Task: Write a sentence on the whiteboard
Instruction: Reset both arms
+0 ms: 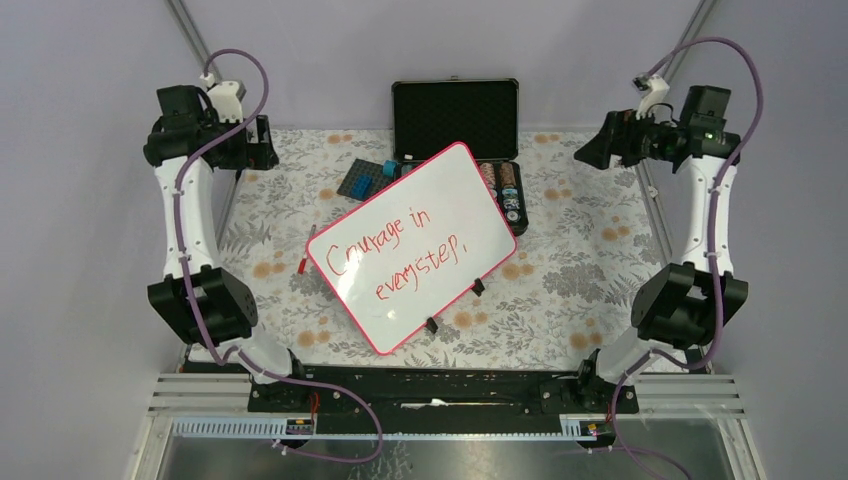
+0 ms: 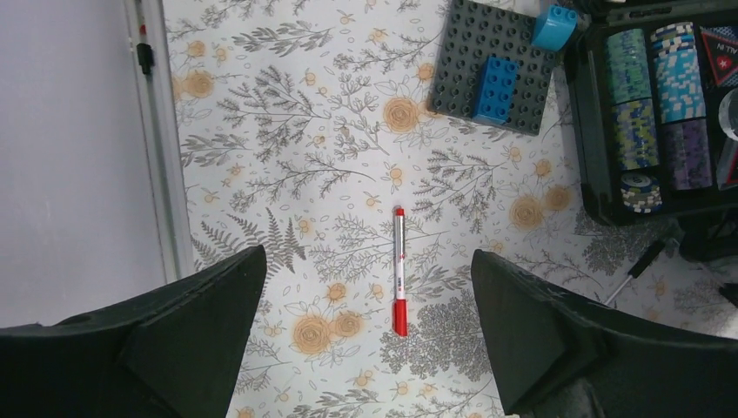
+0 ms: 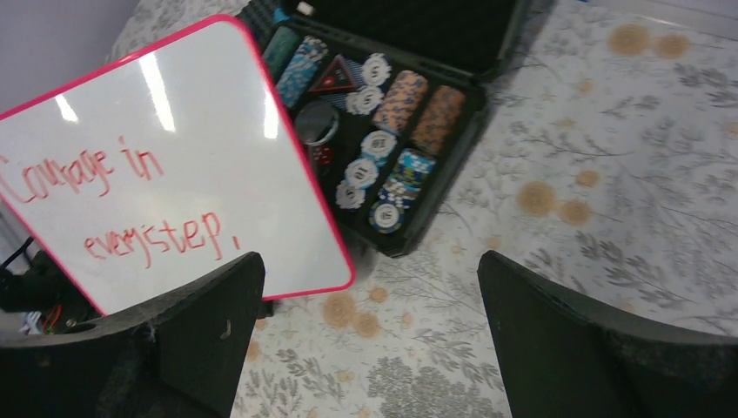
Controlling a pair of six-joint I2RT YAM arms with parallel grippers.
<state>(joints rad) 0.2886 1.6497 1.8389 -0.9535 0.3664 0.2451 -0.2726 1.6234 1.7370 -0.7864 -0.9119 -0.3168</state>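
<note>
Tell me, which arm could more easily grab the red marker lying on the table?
Left. The red marker lies in front of the open left gripper, left of the whiteboard; the right gripper sits beyond the board's opposite side.

Brightly and evenly lit from above, cool in tone. Shadows soft and faint. In the right wrist view, streaked with two white glare bars across the glossy whiteboard (image 3: 174,157). Sharp in the top view; slightly soft toward wrist-view edges.

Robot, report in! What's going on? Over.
Left gripper open, right gripper open, both empty. Sentence written on whiteboard. Marker lying on table. Whiteboard corner covers black case.
</note>
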